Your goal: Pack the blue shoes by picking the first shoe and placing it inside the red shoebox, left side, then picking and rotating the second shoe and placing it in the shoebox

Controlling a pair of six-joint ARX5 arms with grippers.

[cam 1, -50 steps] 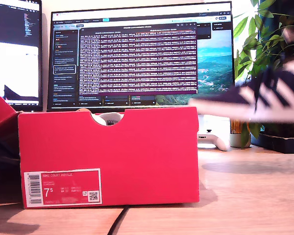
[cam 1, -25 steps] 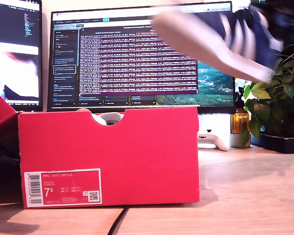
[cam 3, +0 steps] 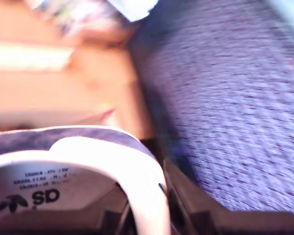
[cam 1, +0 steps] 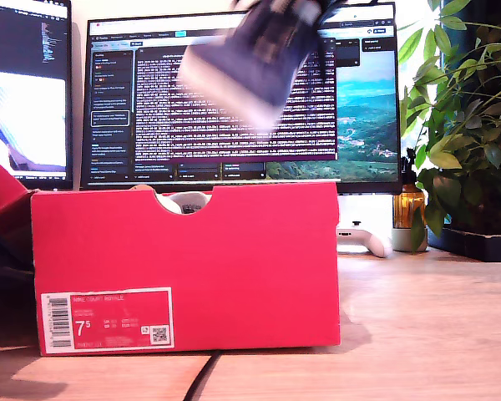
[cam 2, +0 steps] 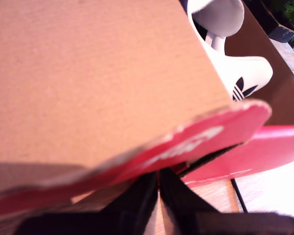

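pinching the bright red cardboard shoebox (cam 1: 184, 267) lid (cam 2: 137, 152) back with my first gripper (cam 2: 159, 188); my second gripper (cam 3: 164, 196) clamping the navy suede sneaker (cam 1: 250, 58) by its collar, carrying it high over the opening for clearance.

Red shoebox (cam 1: 188, 267) sits on the desk (cam 1: 417, 334) toward the exterior view's left, in front of the monitor (cam 1: 242, 96). Airborne shoe (cam 1: 255, 54) is above the box, in front of the screen. Second shoe (cam 2: 235, 63) lies inside the box. Our first gripper (cam 2: 159, 193) is closed on the box lid (cam 2: 103, 83), which stands beside the box at the exterior view's left. Controller (cam 1: 363, 238), bottle (cam 1: 409, 213) and plant (cam 1: 468, 125) are behind the box on the exterior view's right.
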